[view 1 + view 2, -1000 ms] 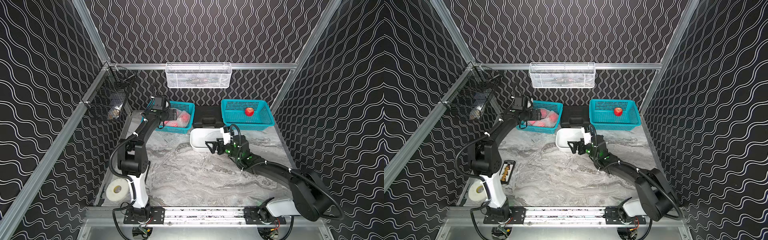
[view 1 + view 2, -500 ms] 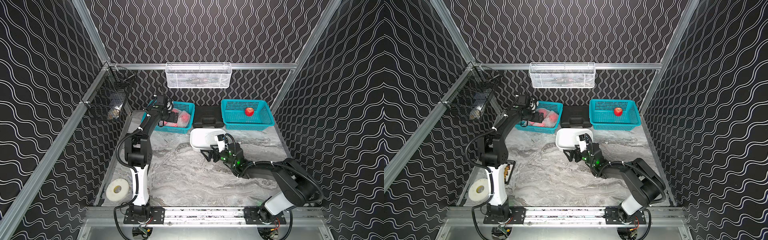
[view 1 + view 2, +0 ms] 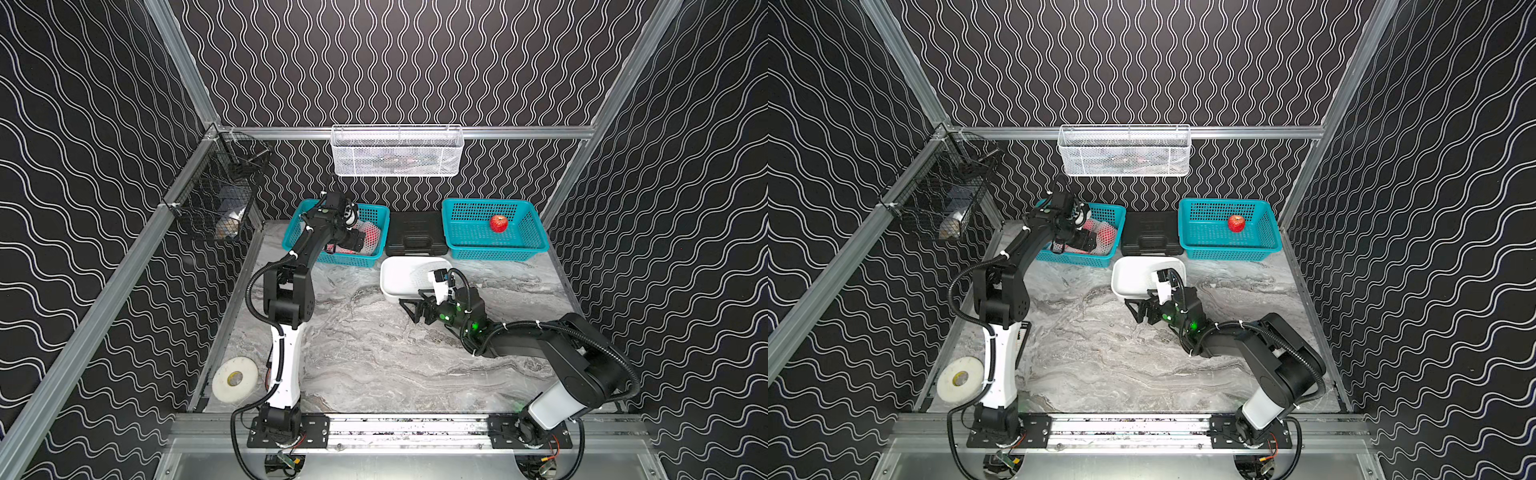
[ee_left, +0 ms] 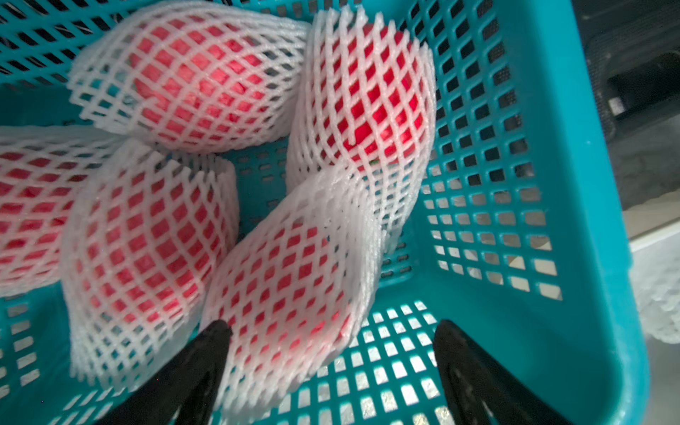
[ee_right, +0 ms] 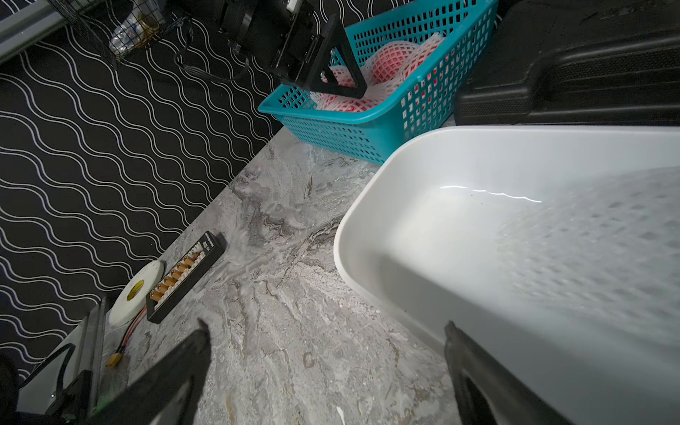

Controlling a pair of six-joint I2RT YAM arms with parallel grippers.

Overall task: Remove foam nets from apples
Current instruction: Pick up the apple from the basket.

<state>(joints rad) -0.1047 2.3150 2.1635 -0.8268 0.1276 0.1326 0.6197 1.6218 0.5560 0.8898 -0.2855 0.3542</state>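
Several apples wrapped in white foam nets (image 4: pixel 184 73) lie in the left teal basket (image 3: pixel 297 239). My left gripper (image 4: pixel 331 331) is down inside that basket and open. The nearest netted apple (image 4: pixel 287 279) sits partly between its two black fingers (image 4: pixel 217 342), unpinched. In both top views a bare red apple (image 3: pixel 498 223) (image 3: pixel 1236 223) rests in the right teal basket (image 3: pixel 536 245). My right gripper (image 5: pixel 325 327) hangs open and empty over the marble table, just beside the white tub (image 5: pixel 368 206). An empty foam net (image 5: pixel 588 239) lies in that tub.
A black case (image 3: pixel 417 241) sits between the two baskets. A white wire basket (image 3: pixel 397 151) hangs on the back wall and a black wire basket (image 3: pixel 216 199) on the left rail. A tape roll (image 3: pixel 234 379) and a black connector strip (image 5: pixel 184 272) lie at the table's left edge.
My left gripper has reached further over and down into the left basket, among the netted apples. My right gripper has drawn back from the tub towards the table's front, still open.
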